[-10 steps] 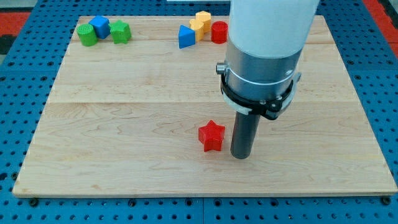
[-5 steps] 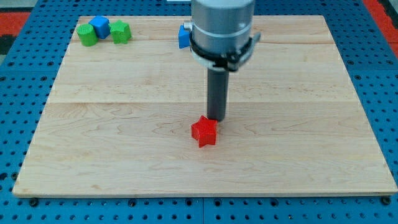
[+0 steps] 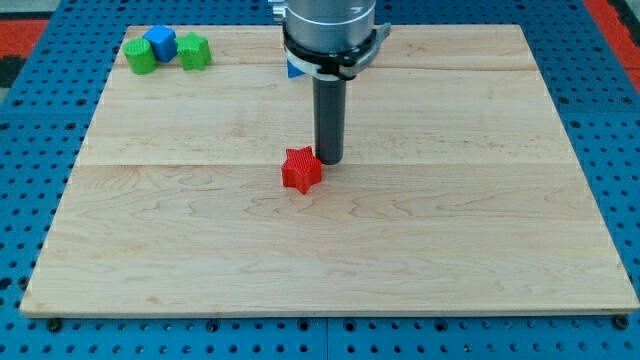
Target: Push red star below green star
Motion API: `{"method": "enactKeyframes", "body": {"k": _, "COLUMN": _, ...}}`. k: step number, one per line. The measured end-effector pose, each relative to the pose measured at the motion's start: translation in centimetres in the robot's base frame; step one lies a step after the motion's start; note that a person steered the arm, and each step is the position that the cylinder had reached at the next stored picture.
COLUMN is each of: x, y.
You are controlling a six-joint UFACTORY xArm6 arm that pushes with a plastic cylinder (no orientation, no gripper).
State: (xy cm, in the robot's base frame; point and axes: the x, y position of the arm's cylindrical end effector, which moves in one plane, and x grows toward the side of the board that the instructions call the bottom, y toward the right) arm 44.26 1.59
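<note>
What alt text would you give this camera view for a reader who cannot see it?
My tip rests on a wooden board, touching the upper right of a red star near the middle. At the view's top left sit a green block, a blue block and a green star.

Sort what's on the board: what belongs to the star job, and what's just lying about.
Job: red star, my tip touching its upper right; green star at top left.
Lying about: green block, blue block, blue block behind the arm.
</note>
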Motion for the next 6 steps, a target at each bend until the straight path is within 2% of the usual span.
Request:
{"method": "enactKeyframes", "body": {"k": 1, "x": 5.6, "y": 3.4}}
{"method": "enactKeyframes", "body": {"k": 2, "x": 8.0, "y": -1.9}}
{"method": "enactKeyframes", "body": {"k": 3, "x": 0.9, "y": -5.0}}
{"method": "enactKeyframes", "body": {"k": 4, "x": -3.2, "y": -3.9}}
{"method": "enactKeyframes", "body": {"k": 5, "x": -3.2, "y": -2.8}}
{"method": "enactKeyframes", "body": {"k": 6, "x": -3.0, "y": 1.5}}
